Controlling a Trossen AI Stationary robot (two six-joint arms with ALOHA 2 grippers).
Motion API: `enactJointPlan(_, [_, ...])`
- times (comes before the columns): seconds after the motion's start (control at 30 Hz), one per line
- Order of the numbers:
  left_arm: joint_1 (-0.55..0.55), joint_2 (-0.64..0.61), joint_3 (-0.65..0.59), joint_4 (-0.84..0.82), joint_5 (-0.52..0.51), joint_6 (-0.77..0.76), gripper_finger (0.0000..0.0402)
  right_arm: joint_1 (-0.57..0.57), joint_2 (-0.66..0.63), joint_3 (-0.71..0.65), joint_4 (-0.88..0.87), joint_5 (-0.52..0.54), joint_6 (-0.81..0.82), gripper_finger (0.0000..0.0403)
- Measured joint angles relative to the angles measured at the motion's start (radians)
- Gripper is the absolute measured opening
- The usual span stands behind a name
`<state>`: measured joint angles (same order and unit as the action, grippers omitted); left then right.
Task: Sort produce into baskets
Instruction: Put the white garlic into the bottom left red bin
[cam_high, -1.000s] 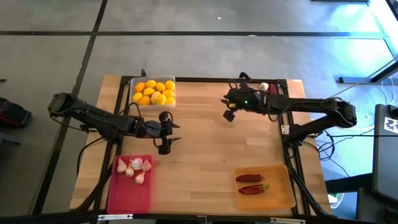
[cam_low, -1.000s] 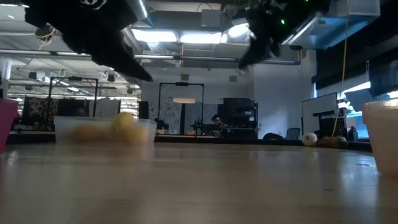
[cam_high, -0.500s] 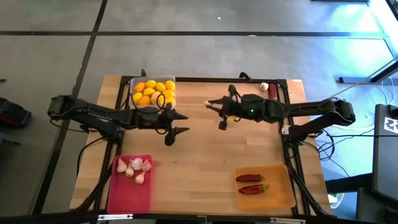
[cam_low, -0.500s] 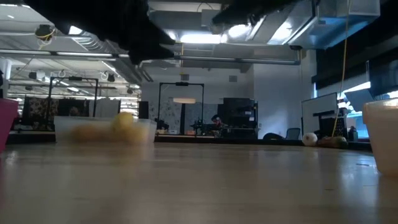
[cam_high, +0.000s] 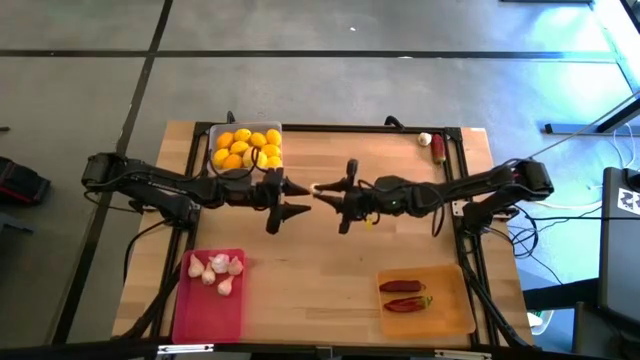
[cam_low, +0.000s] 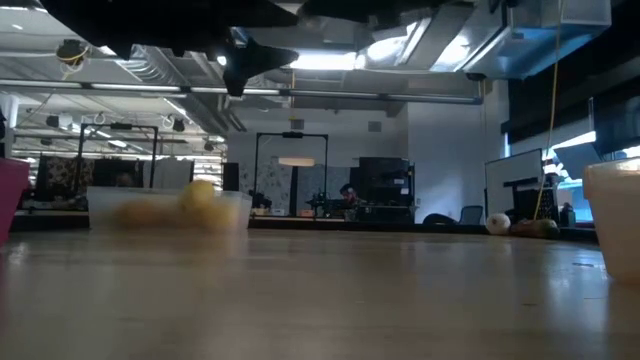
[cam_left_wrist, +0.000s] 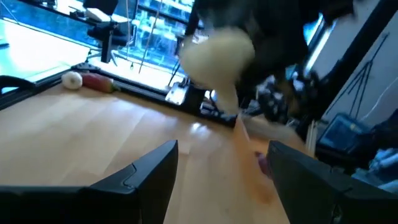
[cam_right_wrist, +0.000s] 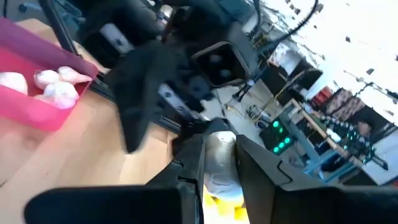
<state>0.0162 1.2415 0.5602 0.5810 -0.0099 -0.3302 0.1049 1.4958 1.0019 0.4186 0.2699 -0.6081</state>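
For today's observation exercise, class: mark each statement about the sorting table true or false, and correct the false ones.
1. The right gripper holds a garlic bulb above the table's middle. True.
2. The left gripper is shut on a lemon. False: it is open and empty, facing the right gripper.
3. The pink-red tray holds garlic bulbs. True.
4. The orange tray holds lemons. False: it holds two red chili peppers; the lemons are in the clear tray.
5. A garlic bulb and a red chili lie loose at the table's far edge. True.
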Motion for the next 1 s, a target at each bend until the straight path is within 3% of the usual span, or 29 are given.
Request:
enactJointPlan(0.3, [0.006, 0.0, 0.0, 0.016, -0.085, -0.049, 0.0244, 0.041, 0.032, 0.0, 0.068, 0.013, -0.058, 0.0071])
enactJointPlan(1.0, [0.003, 0.0, 0.0, 0.022, -0.022, -0.056, 0.0244, 0.039, 0.033, 0.0, 0.081, 0.007, -0.049, 0.0071])
